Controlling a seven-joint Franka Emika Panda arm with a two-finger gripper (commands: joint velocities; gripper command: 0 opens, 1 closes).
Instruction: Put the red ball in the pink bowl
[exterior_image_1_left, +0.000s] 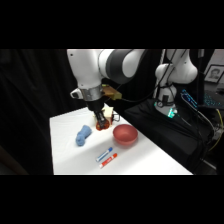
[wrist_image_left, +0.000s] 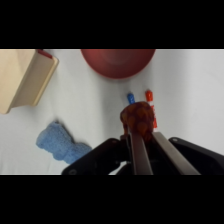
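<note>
Closest in the wrist view, the gripper (wrist_image_left: 141, 131) is pinching the ball (wrist_image_left: 137, 118) between its two thin fingers, which are closing tight on it. The ball is round, red and a bit bumpy, and it is hanging above the white table (wrist_image_left: 95, 105). Two pens (wrist_image_left: 139, 98), one blue and one red, are lying just past it. A soft, knobbly blue cloth (wrist_image_left: 59, 143) is sitting to one side. Farther off, the round, smooth bowl (wrist_image_left: 118, 61) is waiting, with a tan box (wrist_image_left: 24, 77) beside it. The arm (exterior_image_1_left: 92, 75) is reaching straight down from above.
</note>
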